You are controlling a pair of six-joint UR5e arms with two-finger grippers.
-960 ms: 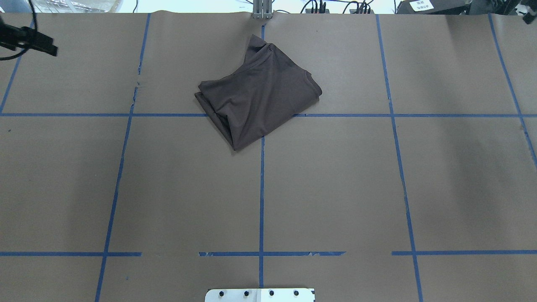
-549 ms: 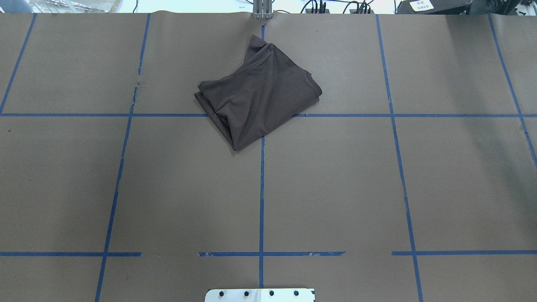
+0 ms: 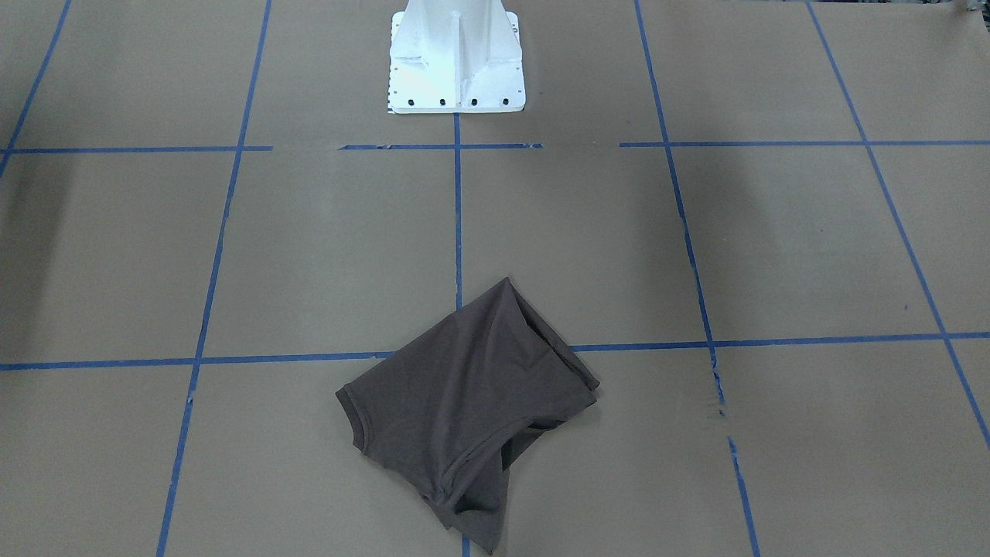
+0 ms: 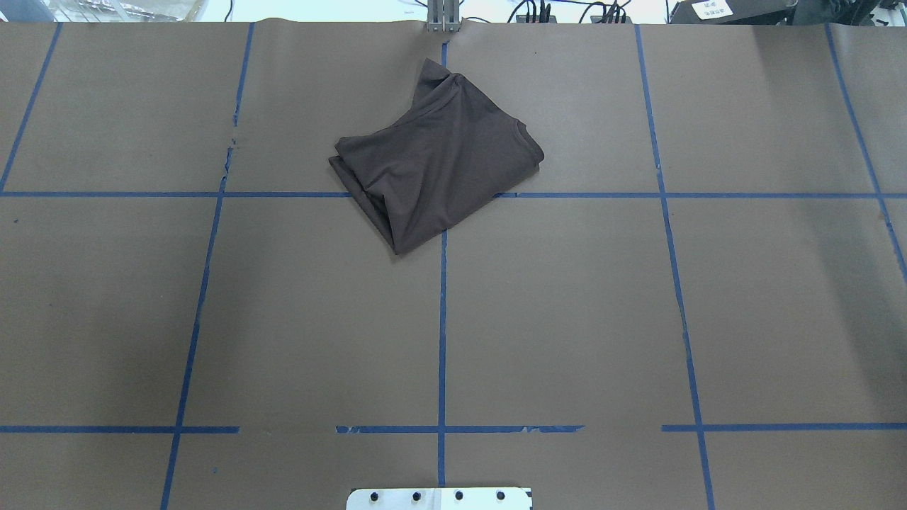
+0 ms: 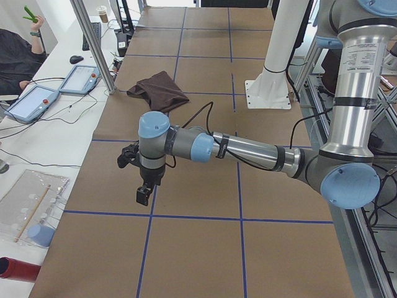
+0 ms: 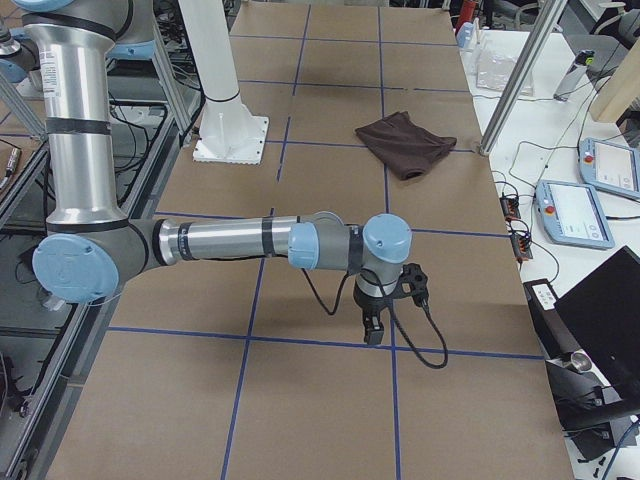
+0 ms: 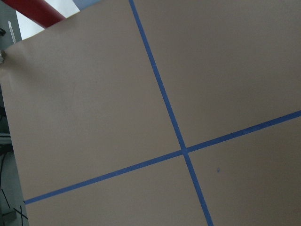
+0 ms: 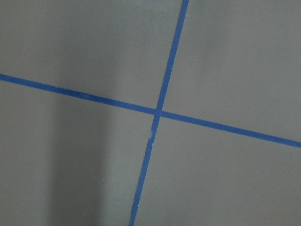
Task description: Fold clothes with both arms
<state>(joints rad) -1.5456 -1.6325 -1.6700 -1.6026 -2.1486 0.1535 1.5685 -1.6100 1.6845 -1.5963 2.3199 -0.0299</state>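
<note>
The T-shirt (image 4: pixel 436 156) lies on the far half of the surface (image 4: pixel 567 319), close to the far edge and across the centre line of blue tape (image 4: pixel 442 319). It is already bunched into a rough, doubled-over diamond, skewed to the tape grid. One corner points back toward my white pedestal base (image 3: pixel 456 62) and a narrow flap points at the far edge. The hemmed corner sits on my right.

Neither claw is anywhere near it. My left claw (image 5: pixel 144 194) hangs pointing down over bare paper toward my left end of the surface. My right claw (image 6: pixel 373 325) does the same toward the right end. From each, the shirt lies inward along the surface, toward the middle and the far edge, well apart. The shirt sits only a little left of centre, so I judge neither arm to be clearly nearer.

I cannot tell whether either claw's fingers are apart or together. Only the side views show them, and both wrist views show a tape crossing on bare paper, the left one also the surface's edge and something red beyond it.

As I judge it, any further fold means both claws travel inward and meet the shirt from opposite sides, turned to its diagonal edges and not to the grid.
</note>
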